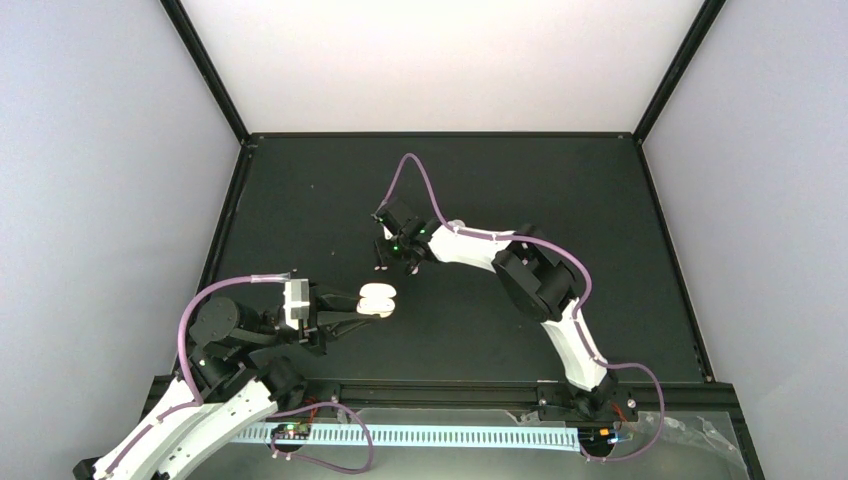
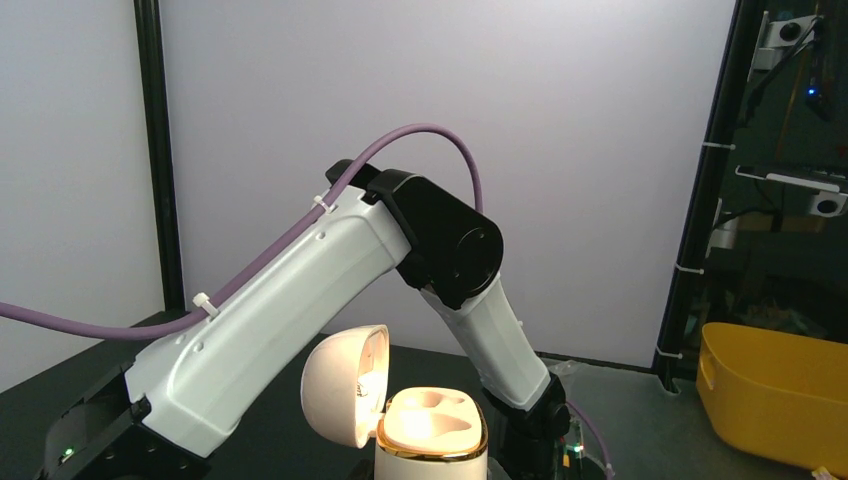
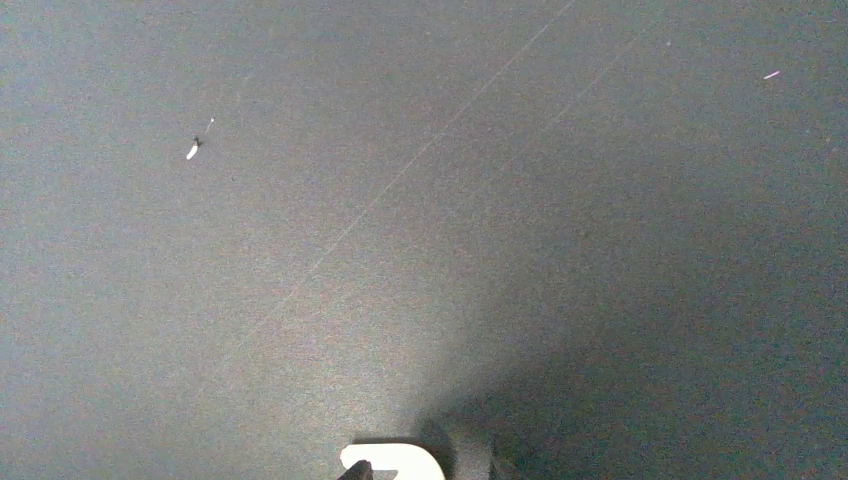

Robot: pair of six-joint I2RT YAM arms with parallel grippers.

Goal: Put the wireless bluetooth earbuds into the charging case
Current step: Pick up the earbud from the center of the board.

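Observation:
The white charging case [image 1: 378,300] is off the mat in my left gripper [image 1: 362,306], which is shut on it. In the left wrist view the case [image 2: 430,445] stands upright at the bottom centre. Its lid [image 2: 335,385] is swung open to the left and both moulded sockets look empty. My right gripper [image 1: 384,264] points down at the dark mat, a little beyond the case. One white earbud [image 3: 395,461] lies at the bottom edge of the right wrist view, with a dark fingertip [image 3: 360,470] right against it. I cannot tell whether that earbud is gripped. Another earbud shows by the right gripper's fingers in the top view.
The right arm [image 2: 300,290] crosses the left wrist view just behind the case. A yellow bin [image 2: 775,385] stands off the table at the far right. A small white speck [image 3: 191,152] lies on the black mat [image 1: 500,190]. White walls enclose the table.

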